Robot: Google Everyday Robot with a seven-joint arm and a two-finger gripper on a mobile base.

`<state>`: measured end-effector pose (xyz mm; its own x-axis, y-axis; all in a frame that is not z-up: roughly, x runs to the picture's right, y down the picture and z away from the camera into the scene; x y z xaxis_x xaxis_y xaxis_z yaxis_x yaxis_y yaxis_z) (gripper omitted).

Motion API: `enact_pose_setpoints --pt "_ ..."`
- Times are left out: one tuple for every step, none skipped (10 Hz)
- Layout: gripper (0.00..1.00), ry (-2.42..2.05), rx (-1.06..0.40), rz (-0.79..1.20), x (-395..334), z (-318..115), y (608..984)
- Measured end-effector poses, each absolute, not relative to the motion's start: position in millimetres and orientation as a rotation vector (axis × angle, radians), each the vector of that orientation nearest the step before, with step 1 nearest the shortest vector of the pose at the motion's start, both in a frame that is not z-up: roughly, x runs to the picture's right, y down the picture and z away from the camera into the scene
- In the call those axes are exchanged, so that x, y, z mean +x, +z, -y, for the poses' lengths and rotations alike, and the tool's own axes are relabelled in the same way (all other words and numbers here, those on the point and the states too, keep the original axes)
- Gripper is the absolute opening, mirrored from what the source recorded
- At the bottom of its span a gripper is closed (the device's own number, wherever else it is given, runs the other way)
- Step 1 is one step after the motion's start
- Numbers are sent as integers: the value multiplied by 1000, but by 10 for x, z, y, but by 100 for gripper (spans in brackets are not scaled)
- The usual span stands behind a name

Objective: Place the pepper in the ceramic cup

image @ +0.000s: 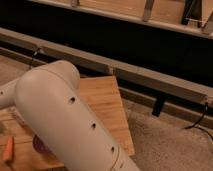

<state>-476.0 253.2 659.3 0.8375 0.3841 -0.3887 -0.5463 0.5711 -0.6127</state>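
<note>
one gripper, out of sight with its state impossible to tell, ends a bulky cream arm (65, 120) that covers much of the wooden table (107, 100), the ceramic cup not showing, while the orange pepper (8, 149) lies at the lower left near a sliver of purple bowl (38, 144).

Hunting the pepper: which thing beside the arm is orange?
The slim pepper at the left edge; the bowl peeking under the arm is dark purple. Gripper out of view.
</note>
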Motion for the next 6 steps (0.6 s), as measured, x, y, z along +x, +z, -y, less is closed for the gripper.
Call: enact_pose_setpoints --pt "65 543 -796 -230 -4838 -2627 6630" --pt "65 536 -798 -242 -4909 -2728 6685" --pt "65 531 -799 -250 -4952 -2799 6723" --pt "65 525 -800 -259 -5006 -2883 6768" --pt "65 518 -802 -271 -5074 -2992 6823" --pt "65 514 -802 -278 -5119 -3065 6859"
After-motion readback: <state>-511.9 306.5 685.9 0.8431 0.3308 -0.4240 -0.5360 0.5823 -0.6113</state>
